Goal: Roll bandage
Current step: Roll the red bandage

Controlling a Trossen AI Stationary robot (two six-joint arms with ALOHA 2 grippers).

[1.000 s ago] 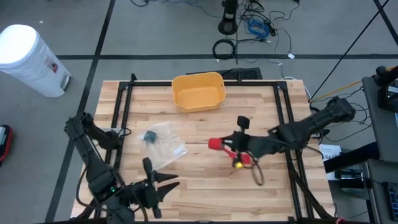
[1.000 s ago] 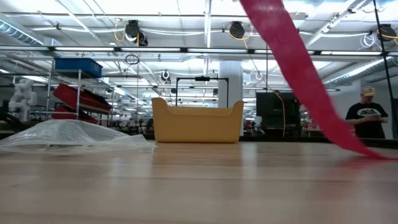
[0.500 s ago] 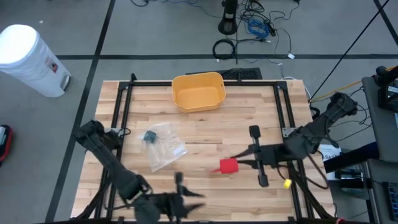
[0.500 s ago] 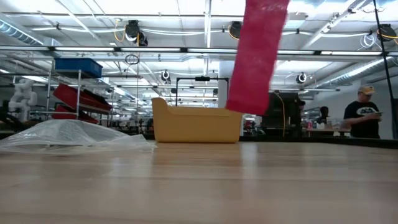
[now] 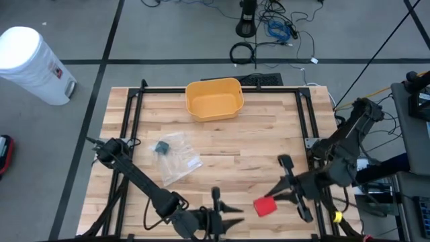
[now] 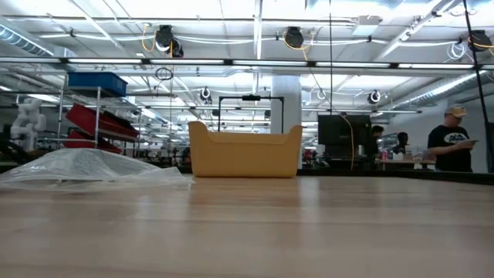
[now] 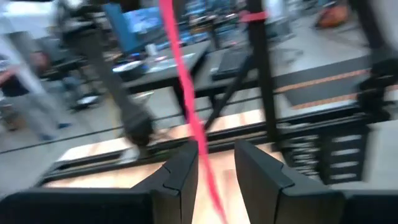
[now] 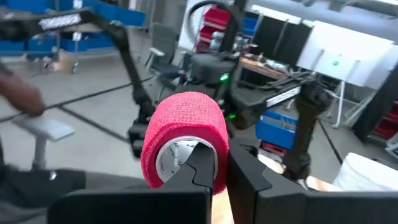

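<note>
At worktop [image 5: 269, 134] near edge, R side: your right gripper [image 5: 275, 202] is clamped on red bandage roll [image 5: 265, 206], roll seated betw fingers per R wrist view [image 8: 185, 146]. Left gripper [image 5: 232, 214] sits just beside it, also at near edge, fingers narrowly apart w/ loose red bandage strip [image 7: 186, 106] running thru the gap; can't tell if they pinch it. Yellow bin [image 5: 214, 98] at far edge, centre. Clear plastic bag [image 5: 176, 158] lying on L half, well apart from both grippers. Person [image 6: 452, 143] standing in room behind.
</note>
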